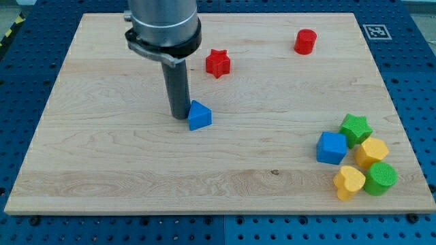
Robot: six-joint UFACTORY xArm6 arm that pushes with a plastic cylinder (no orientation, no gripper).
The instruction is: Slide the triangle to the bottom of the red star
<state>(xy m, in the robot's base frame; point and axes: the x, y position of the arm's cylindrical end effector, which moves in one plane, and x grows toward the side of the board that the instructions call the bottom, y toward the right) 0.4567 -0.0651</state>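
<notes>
Just left of the small blue triangle block (199, 116) on the wooden tabletop (102, 170), my tip (180, 117) touches it, holding nothing, with the red star block (218, 62) up-right, so the push looks rightward.

A pale wooden board with fine horizontal grain (122, 170) fills most of the view, its near edge showing as a thin lighter strip along the view's bottom. It lies on a blue perforated metal table top (415, 88), whose regular rows of small holes show along the view's right, left and bottom. A black-and-white square marker tag (376, 31) sits at the board's top right corner. A yellow-and-black striped band (9, 33) crosses the view's top left corner. The light is even and soft.
</notes>
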